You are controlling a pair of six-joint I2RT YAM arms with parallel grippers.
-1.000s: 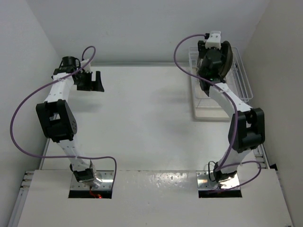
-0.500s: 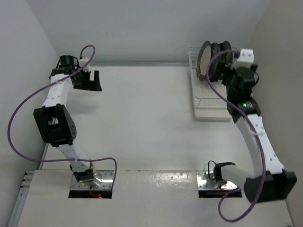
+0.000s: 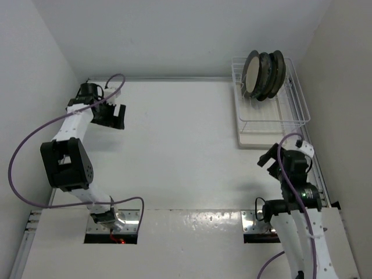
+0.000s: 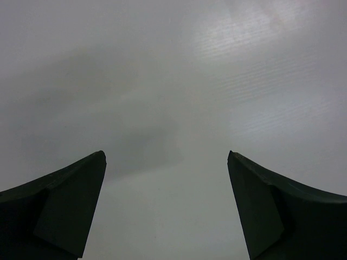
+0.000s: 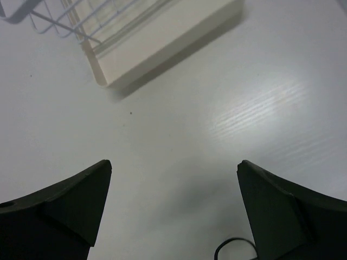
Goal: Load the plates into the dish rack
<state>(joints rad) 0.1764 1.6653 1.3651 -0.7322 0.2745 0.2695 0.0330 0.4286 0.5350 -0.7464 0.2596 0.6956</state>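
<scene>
Top external view: the plates (image 3: 253, 74) stand on edge, packed together at the 12 o'clock end of the dish rack (image 3: 273, 121), which sits toward 1 o'clock on the table (image 3: 174, 145). The front plate shows its cream face toward 9 o'clock, with dark rims lined up behind it; the exact count is hard to read from here. No plate lies loose on the table, so the loading looks done.

The left gripper (image 3: 118, 119) hangs at about 10 o'clock, well apart from the rack, jaws spread wide and empty; its wrist view shows only bare table between the fingers. The right gripper (image 3: 268, 160) is at 6 o'clock from the rack, near its tray corner, jaws also wide with nothing in them. Its wrist view shows that tray corner at 11 o'clock.

The main risk, as I judge it, is the right arm. It is close to the rack's near end, and a swing toward 12 o'clock could knock the wire side or shove the tray. The plates lean on one another with open rack toward 6 o'clock, so a jolt could tip them flat, domino fashion.
</scene>
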